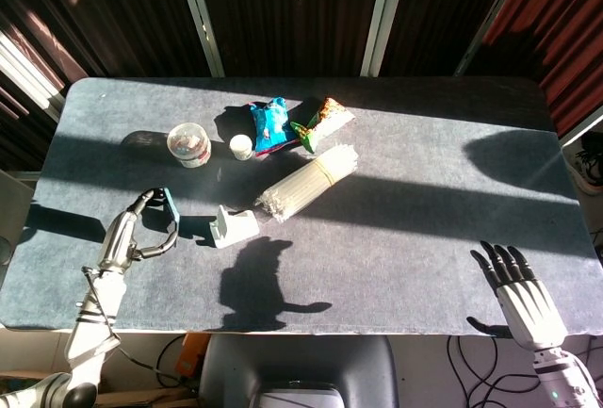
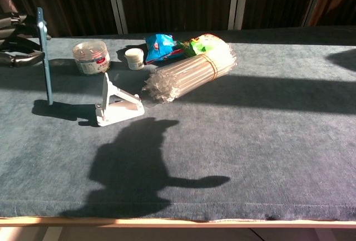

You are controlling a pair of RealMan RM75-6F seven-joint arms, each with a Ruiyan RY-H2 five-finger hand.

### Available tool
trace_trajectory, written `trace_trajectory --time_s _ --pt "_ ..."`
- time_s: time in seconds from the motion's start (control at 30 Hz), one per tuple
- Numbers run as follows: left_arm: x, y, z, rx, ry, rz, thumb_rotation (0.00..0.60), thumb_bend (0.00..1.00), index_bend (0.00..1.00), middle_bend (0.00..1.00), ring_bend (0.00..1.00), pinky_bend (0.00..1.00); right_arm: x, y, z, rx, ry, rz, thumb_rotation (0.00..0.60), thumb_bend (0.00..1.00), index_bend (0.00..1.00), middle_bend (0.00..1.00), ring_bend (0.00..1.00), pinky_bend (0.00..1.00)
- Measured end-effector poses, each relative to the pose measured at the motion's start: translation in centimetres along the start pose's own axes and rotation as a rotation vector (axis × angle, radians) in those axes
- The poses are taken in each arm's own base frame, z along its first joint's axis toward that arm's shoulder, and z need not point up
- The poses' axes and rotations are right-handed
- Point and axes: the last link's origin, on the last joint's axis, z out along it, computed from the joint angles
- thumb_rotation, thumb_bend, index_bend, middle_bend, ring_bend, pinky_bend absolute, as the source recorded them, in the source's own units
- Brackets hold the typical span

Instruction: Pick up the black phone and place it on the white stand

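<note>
Left hand [image 1: 141,224]: at the table's left side we find it grasping the black phone [image 2: 44,57], fingers [image 2: 19,57] wrapped round the upper part. The phone stands on edge, upright, seen edge-on from the chest view with a bluish rim; its lower end is well above the grey tabletop [image 1: 405,238]. It is just left of the white stand [image 2: 114,103] and apart from it.

White stand: on the cloth, its back plate upright, its foot pointing right. Nothing rests on it.

Round clear container [image 1: 189,143]: behind the stand, toward the far left, with small coloured contents we cannot make out.

Small white jar [image 1: 241,147]: just right of the container.

Blue snack packet [image 1: 269,123]: behind and right of the jar, lying flat.

Green and orange snack packet [image 1: 323,120]: beside the blue one, their ends meeting.

Bundle of clear straws [image 1: 309,182]: banded near its far end, lying diagonally in front of the packets, its near end close to the stand.

Shadow of the robot's head and body [image 2: 139,168]: we note it on the near centre of the cloth.

Right hand [image 1: 523,295]: at the near right corner, its fingers over the table, released, fingers straight and spread, holding nothing. Only the head view shows it.
</note>
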Motion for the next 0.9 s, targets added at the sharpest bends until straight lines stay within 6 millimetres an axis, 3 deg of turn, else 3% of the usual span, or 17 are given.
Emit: trace_trajectory --time_s 0.47,0.9 --pt "-4.7 -0.7 2.4 -0.008 0.065 -0.1 0.6 0.54 0.87 1.0 0.65 0.21 0.2 0.4 -0.1 -0.006 0.006 0.007 0.6 0.24 0.0 0.0 0.0 0.0" --pt "-7.5 -1.2 2.4 -0.013 0.045 -0.149 0.6 0.55 0.87 1.0 0.65 0.21 0.2 0.4 -0.1 -0.007 0.003 0.006 0.6 0.24 0.0 0.0 0.0 0.0"
